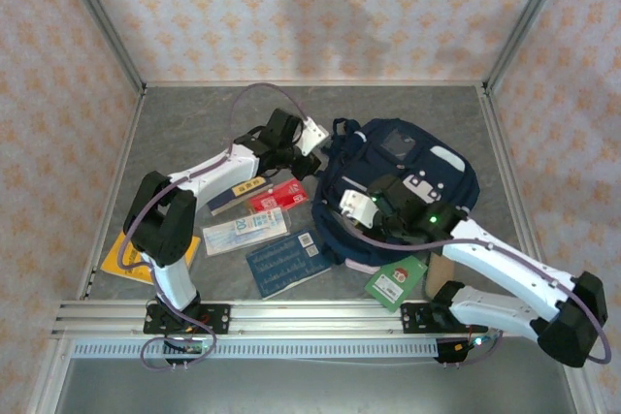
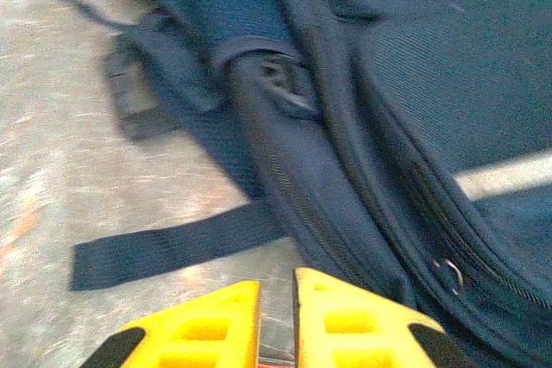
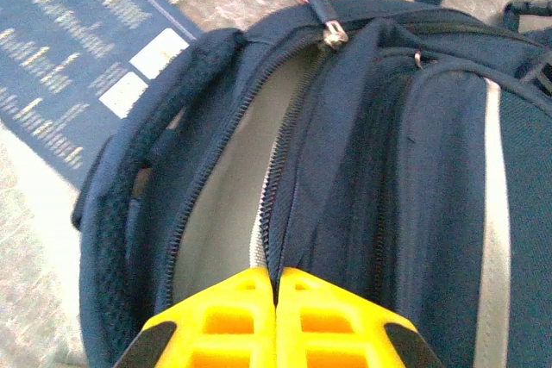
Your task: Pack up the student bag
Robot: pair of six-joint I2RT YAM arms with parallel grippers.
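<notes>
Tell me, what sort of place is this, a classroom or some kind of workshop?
Most likely a robot test booth, not a classroom: patterned wall panels box in a grey table, two arms are bolted to a metal rail, and the student bag lies beside booklets.

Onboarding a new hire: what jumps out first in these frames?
The navy student bag sits centre-right on the table, its main zip gaping onto pale lining. The right fingers meet, shut, at that opening's edge. Books and cards lie scattered to its left in the top view.
</notes>
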